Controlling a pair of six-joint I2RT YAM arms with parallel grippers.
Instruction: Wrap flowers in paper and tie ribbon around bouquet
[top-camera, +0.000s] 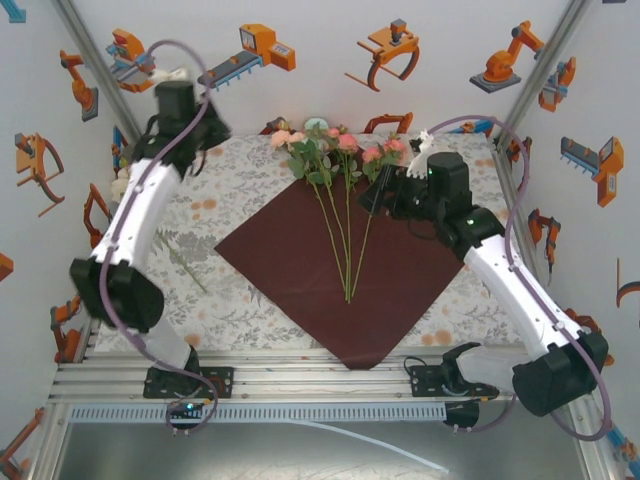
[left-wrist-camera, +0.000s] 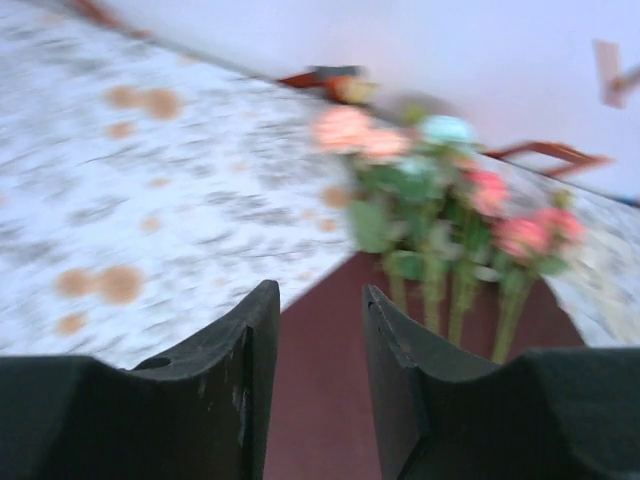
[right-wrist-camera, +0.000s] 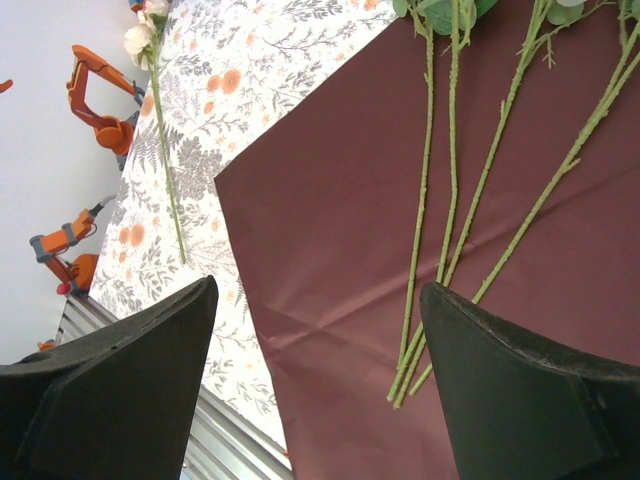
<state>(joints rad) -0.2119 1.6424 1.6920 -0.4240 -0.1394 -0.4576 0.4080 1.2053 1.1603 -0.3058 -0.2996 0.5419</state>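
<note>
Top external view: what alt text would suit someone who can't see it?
Several long-stemmed roses lie fanned on a dark red paper sheet, set like a diamond on a leaf-patterned table. Two robot arms reach in from the near edge: the left arm left of the paper, the right arm by the blooms.

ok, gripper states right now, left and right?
Left gripper: open, jaws partly apart, nothing between them.
Right gripper: open wide, holding nothing.
</note>
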